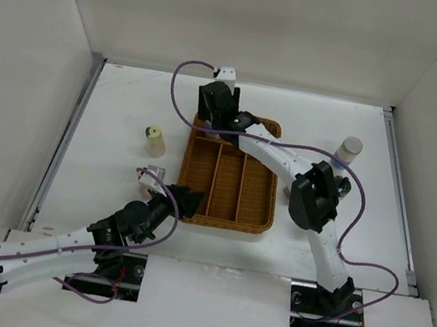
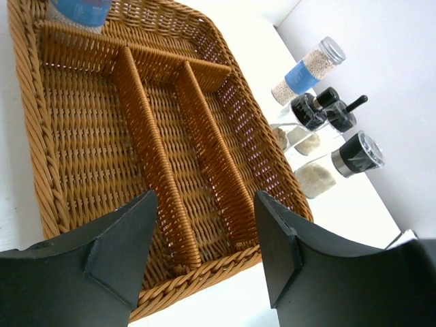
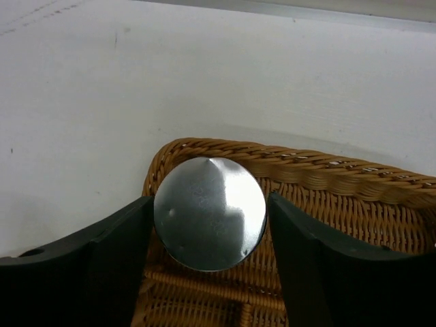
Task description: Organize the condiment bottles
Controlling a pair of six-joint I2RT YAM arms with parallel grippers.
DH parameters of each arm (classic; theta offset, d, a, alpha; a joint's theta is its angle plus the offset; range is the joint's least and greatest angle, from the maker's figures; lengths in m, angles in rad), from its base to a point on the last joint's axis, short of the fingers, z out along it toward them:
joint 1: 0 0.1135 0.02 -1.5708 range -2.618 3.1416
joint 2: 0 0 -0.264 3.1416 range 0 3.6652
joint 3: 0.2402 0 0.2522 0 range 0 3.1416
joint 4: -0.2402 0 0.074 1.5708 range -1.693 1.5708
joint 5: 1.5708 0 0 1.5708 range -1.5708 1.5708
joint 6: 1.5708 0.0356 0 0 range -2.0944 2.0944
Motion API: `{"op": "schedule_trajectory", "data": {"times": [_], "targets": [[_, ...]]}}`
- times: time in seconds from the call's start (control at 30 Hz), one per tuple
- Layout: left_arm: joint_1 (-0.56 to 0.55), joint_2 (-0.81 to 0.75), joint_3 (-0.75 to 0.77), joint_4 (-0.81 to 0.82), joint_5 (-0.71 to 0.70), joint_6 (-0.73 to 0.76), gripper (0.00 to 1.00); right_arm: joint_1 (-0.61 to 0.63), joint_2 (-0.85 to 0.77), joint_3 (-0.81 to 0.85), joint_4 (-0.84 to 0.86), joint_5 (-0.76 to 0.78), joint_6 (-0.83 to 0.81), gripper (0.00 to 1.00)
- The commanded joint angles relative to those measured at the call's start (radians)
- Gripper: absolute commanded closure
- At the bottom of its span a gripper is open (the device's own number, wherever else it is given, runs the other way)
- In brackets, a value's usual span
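Sitting in the far-left corner of the wicker tray [image 1: 229, 221], the silver-lidded jar [image 3: 209, 225] is between the right gripper's open fingers. The left gripper [image 2: 206, 197] hangs parted and empty (over the tray's near edge). A white table [image 1: 128, 97] and plain white walls [image 1: 253, 17] surround them.

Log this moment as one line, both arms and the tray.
right tool: open around silver-lidded jar, far-left corner of tray | left tool: open, empty, at tray's near edge | outside tray: cream shaker, other jars
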Motion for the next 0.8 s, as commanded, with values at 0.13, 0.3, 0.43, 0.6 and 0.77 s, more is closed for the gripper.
{"op": "schedule_trajectory", "data": {"times": [0.13,0.3,0.43,0.6,0.77], "targets": [[0.007,0.001,-0.003,0.042,0.02,-0.013,0.43,0.027,-0.085,-0.046,0.143,0.01,0.027,0.13],[0.007,0.0,-0.005,0.036,0.016,-0.007,0.43,0.027,-0.255,-0.142,0.195,0.015,0.008,0.06],[0.013,0.013,-0.006,0.039,0.008,-0.01,0.43,0.018,-0.453,-0.286,0.263,0.045,-0.029,0.05],[0.01,0.029,-0.005,0.047,0.0,-0.007,0.4,-0.086,-0.7,-0.515,0.283,0.09,-0.077,0.08],[0.004,0.049,-0.003,0.063,-0.001,-0.002,0.39,-0.311,-0.875,-0.731,0.235,0.191,-0.059,0.19]]}}
